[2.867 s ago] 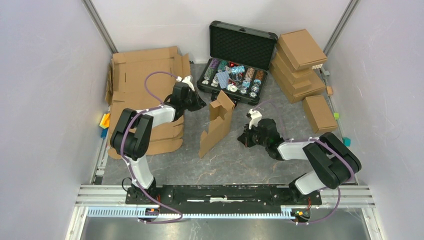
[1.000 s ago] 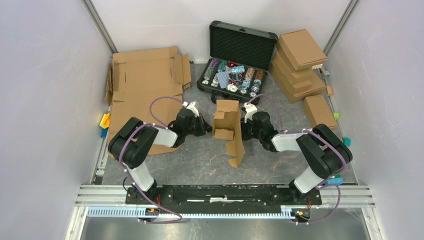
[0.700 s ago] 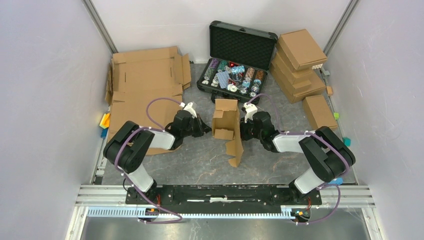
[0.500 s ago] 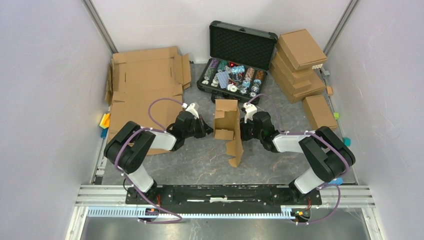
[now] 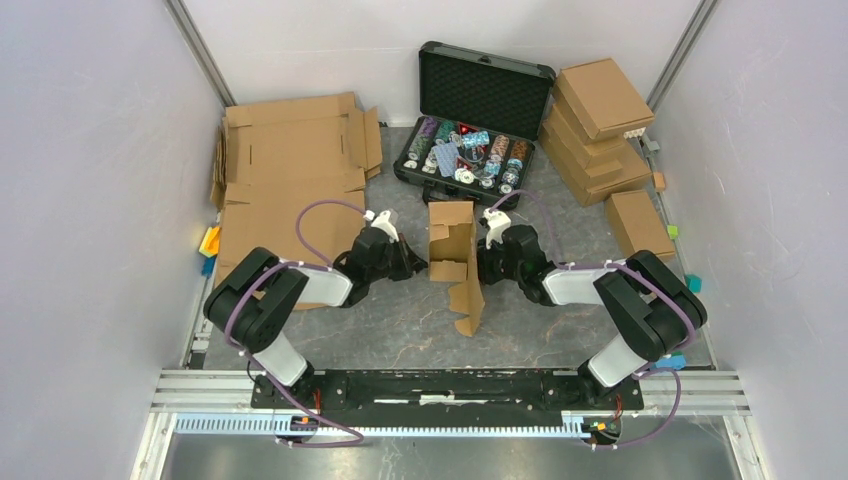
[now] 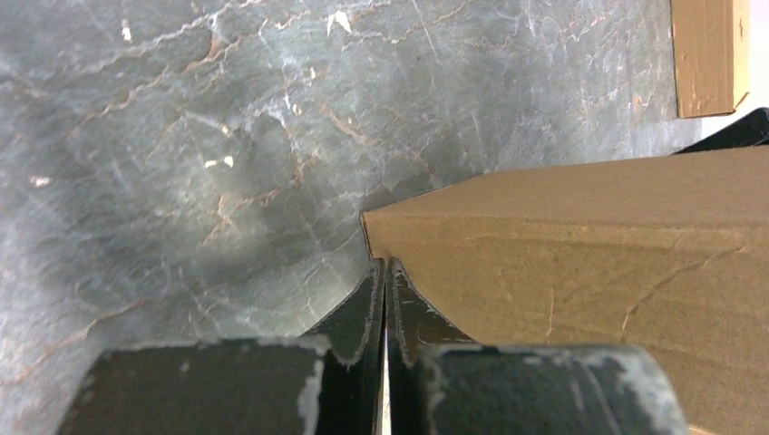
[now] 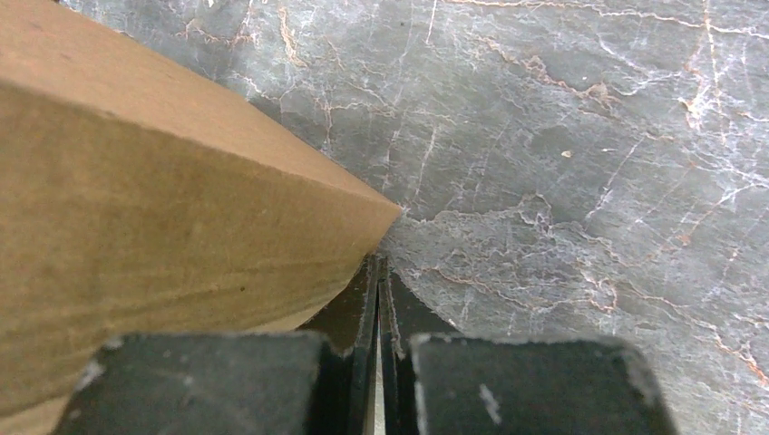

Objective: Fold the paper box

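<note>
Standing half-formed near the middle of the surface (image 5: 400,320), the paper box (image 5: 452,250) lies at 6 o'clock from the open black case (image 5: 470,150). In the overhead view its long axis runs from 12 to 6 o'clock, and a loose flap (image 5: 468,305) trails off its 6 o'clock end. The two arms flank it across the short axis. The left hand (image 5: 415,266) has the box at its 3 o'clock and the right hand (image 5: 482,266) has it at its 9 o'clock, each about equally near. Both hands are clenched with nothing between the fingers. In the wrist views the pinched tips of the left hand (image 6: 385,299) and the right hand (image 7: 379,299) sit right at a lower corner of a cardboard wall, though firm contact cannot be told. The coming move likely turns on this squeeze: pushing inward from 9 and 3 o'clock should bring the side walls upright, provided both press evenly so the box does not skid or twist.
</note>
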